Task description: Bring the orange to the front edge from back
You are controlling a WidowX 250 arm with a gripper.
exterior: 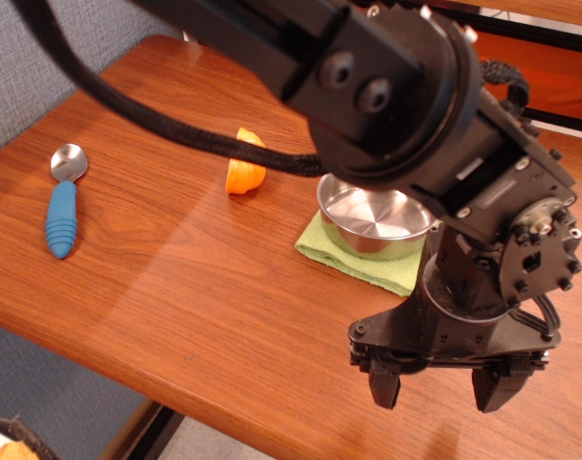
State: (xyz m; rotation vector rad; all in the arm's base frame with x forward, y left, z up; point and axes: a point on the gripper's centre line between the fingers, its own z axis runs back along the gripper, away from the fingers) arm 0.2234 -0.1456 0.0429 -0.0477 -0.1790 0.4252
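Note:
The orange (244,171) is a small bright half-orange lying on the wooden table toward the back, left of the steel pan; a black cable crosses in front of its top. The table's front edge (128,379) runs from the lower left toward the bottom right. My gripper (439,388) hangs at the lower right near that edge, fingers pointing down, open with nothing between them. It is far to the right of and in front of the orange.
A steel pan (377,222) sits on a green cloth (353,261) just behind the gripper. A spoon with a blue handle (62,206) lies at the left. A grey wall (32,67) borders the table at the back left.

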